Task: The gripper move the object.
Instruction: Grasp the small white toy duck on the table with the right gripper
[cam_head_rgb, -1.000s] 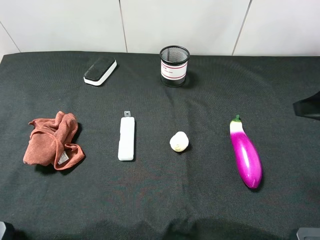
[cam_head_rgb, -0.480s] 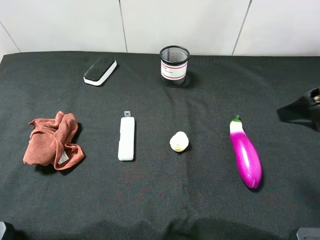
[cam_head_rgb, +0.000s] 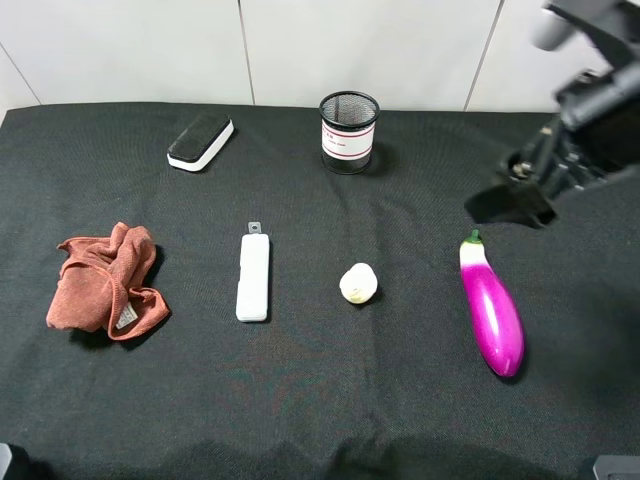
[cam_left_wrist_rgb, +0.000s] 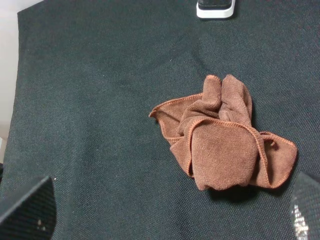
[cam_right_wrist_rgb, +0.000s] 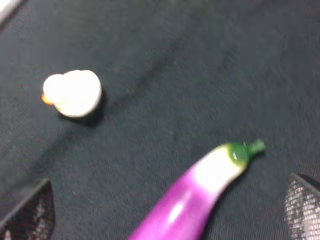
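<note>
Cream-white object (cam_head_rgb: 358, 283) lies central on the desk (cam_head_rgb: 300, 400), between white bar (cam_head_rgb: 253, 277) and eggplant (cam_head_rgb: 491, 305), touching neither, so access from above looks free. Right pincer (cam_head_rgb: 522, 200) hovers beyond eggplant's stem, spread wide, empty, seemingly lining up. Left pincer (cam_left_wrist_rgb: 165, 215) wide over cloth (cam_left_wrist_rgb: 225, 145).

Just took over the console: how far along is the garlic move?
Done: nothing; the garlic bulb lies untouched between the white bar and the eggplant. In hand: the right gripper hangs open and empty near the eggplant's stem. Left: reach, grip and move the bulb.
</note>
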